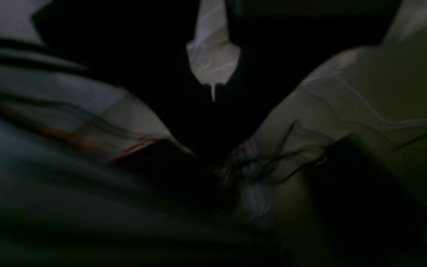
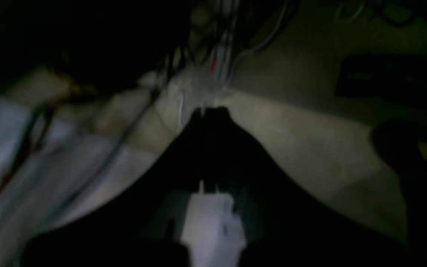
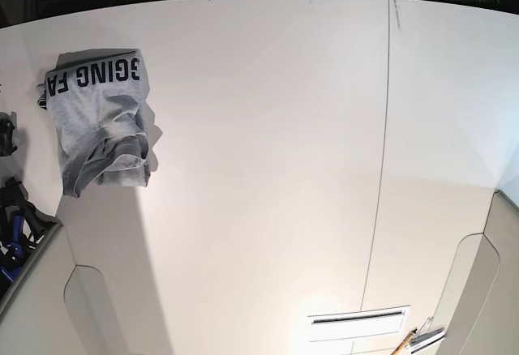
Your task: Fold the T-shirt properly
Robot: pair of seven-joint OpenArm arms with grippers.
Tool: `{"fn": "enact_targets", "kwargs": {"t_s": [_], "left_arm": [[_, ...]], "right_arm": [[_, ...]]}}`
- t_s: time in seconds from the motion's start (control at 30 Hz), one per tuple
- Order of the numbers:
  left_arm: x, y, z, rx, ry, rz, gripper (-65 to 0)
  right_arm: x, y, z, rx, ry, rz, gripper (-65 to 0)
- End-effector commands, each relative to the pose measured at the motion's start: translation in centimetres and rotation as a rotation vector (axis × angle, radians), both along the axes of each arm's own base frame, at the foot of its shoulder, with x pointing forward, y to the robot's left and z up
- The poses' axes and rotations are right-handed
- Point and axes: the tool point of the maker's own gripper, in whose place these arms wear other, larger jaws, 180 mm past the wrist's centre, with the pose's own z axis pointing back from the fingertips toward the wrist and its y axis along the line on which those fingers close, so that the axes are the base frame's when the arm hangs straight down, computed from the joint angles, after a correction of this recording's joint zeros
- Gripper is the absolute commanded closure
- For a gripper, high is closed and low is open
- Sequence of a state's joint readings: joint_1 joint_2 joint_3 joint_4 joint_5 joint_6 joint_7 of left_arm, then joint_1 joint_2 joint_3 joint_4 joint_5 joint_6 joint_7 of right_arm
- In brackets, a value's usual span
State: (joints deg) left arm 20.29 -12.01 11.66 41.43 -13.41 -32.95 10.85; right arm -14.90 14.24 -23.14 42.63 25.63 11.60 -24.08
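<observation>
The base view was bright and sharp, with a washed-out glare patch low on the white desk (image 3: 268, 209) and straight seams bowing toward the edges from wide-angle distortion. The T-shirt (image 3: 97, 124) cast a soft shadow to its right, and a faint grey band of shade ran down the desk's left part. Both wrist views were very dim, murky and smeared with blur; only small pale patches caught light, and most else sank into black.
</observation>
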Motion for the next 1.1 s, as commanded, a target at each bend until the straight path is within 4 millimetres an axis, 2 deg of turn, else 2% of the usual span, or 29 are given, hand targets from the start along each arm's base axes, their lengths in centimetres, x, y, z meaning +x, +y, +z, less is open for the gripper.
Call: {"fn": "enact_targets", "kwargs": {"t_s": [0.0,0.13,0.27,0.4,0.6,0.87,1.07], "left_arm": [[0.4,0.8,-0.2,0.036,-0.014,0.008,0.0],[1.5,3.7,-1.0,0.203,-0.047,0.05,0.0],[2.4,4.8,-1.1,0.262,-0.09,0.079,0.0],[2.3,4.8,-1.1,0.26,-0.088,0.079,0.0],[2.3,4.8,-1.1,0.26,-0.088,0.078,0.0],[2.3,4.7,-1.1,0.257,-0.087,0.078,0.0],[2.3,4.7,-1.1,0.257,-0.088,0.078,0.0]], "right_arm": [[0.7,-0.1,-0.2,-0.018,-0.033,-0.018,0.0],[2.6,0.4,-0.7,-0.105,-0.114,-0.033,0.0],[3.7,1.2,-0.9,-0.151,-0.132,-0.045,0.0],[4.1,2.5,-0.8,-0.137,-0.131,-0.055,0.0],[4.8,3.0,-0.6,-0.126,-0.148,-0.057,0.0],[8.7,4.5,0.8,-0.083,-0.245,-0.067,0.0],[9.9,5.1,1.5,-0.064,-0.281,-0.071,0.0]]}}
